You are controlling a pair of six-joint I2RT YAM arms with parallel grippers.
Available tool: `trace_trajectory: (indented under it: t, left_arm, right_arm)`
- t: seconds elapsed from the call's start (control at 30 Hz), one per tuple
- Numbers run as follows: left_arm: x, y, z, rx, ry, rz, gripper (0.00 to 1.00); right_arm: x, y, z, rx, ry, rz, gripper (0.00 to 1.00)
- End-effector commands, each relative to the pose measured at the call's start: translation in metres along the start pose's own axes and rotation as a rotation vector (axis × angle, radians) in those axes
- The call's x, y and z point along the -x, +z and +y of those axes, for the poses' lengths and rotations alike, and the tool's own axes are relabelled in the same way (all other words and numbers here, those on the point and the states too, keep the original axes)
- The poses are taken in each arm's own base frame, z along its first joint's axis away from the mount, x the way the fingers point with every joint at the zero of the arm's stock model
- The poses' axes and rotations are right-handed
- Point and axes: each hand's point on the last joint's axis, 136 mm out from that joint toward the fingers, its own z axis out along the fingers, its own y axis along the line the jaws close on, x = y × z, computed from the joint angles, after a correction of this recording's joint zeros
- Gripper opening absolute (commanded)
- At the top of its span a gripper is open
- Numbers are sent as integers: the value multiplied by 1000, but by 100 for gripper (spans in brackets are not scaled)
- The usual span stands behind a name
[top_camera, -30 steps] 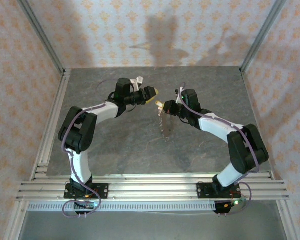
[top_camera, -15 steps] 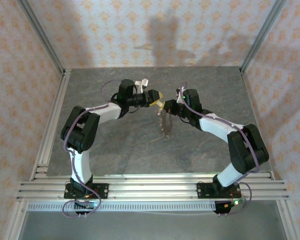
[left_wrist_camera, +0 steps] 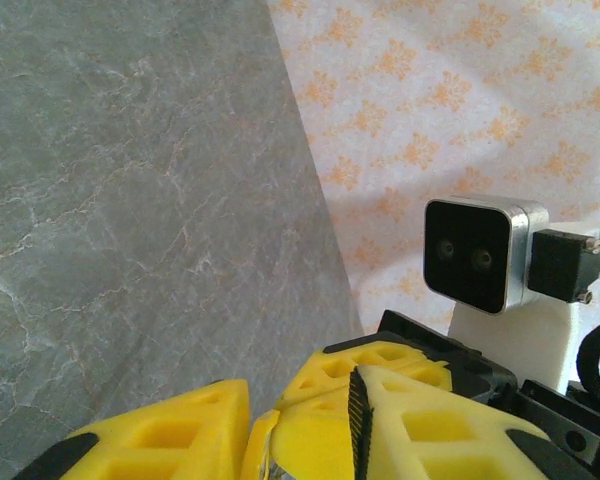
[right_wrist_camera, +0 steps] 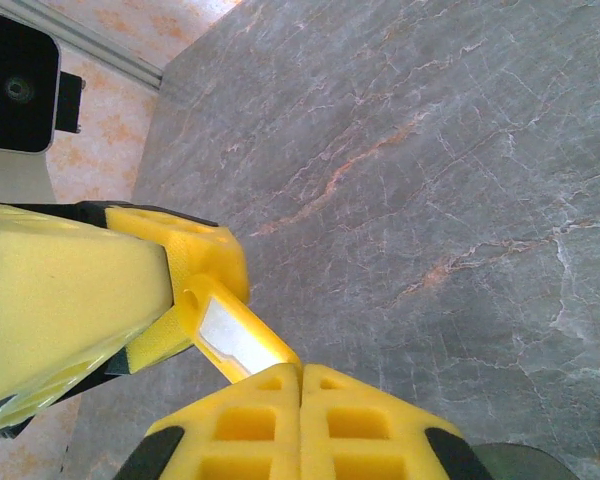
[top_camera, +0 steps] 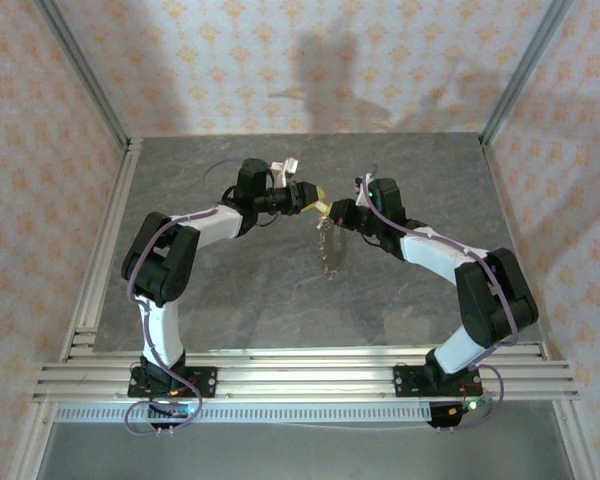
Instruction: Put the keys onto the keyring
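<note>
yellow-headed key (right_wrist_camera: pixel 235 335) sticks out from the seam of the right hand (right_wrist_camera: pixel 300 372), whose fingers are pressed together on it. its other end reaches the left hand (top_camera: pixel 310 192); whether that hand grips it i cannot tell. the keyring (top_camera: pixel 329 250) dangles below their meeting point, over the grey tabletop (top_camera: pixel 240 290).

Far centre is being blocked; the rest of the table is lying open
The left gripper (top_camera: pixel 318 193) and the right gripper (top_camera: pixel 331 208) are meeting tip to tip, the right's closed fingers pinching the key (right_wrist_camera: pixel 235 335) between them and the keyring (top_camera: pixel 329 250) dangling beneath; bare table (top_camera: pixel 240 300) is lying free near, left and right, the wall (top_camera: pixel 310 70) closing off the far side
</note>
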Motion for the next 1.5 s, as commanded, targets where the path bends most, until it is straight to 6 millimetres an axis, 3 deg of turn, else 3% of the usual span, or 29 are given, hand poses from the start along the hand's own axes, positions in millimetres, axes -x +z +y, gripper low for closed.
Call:
trace_trajectory:
  t: [0.0, 0.33, 0.63, 0.77, 0.8, 0.87, 0.97, 1.17, 1.47]
  left_arm:
    - [-12, 8, -3, -21, 35, 42, 33]
    - [-21, 11, 9, 12, 29, 63, 33]
    - [-16, 10, 1, 2, 38, 50, 0]
    - [-6, 4, -21, -14, 69, 9, 0]
    - [2, -3, -41, -30, 99, -18, 0]
    - [10, -10, -59, -29, 132, -50, 0]
    - [23, -21, -92, -45, 182, -94, 0]
    - [38, -38, -142, -66, 269, -124, 0]
    - [50, -55, -198, -75, 432, -85, 0]
  right_arm:
    - [11, -9, 11, 36, -15, -48, 0]
    - [12, -11, 11, 33, -13, -59, 0]
    - [15, -15, 14, 39, -9, -68, 0]
    - [21, -22, 23, 59, -8, -90, 3]
    - [25, -27, 27, 63, -9, -103, 13]
    - [33, -37, 31, 72, -3, -134, 30]
    - [48, -59, 35, 84, 8, -197, 42]
    - [71, -102, 37, 77, 7, -306, 46]
    - [90, -128, 61, 90, -89, -348, 50]
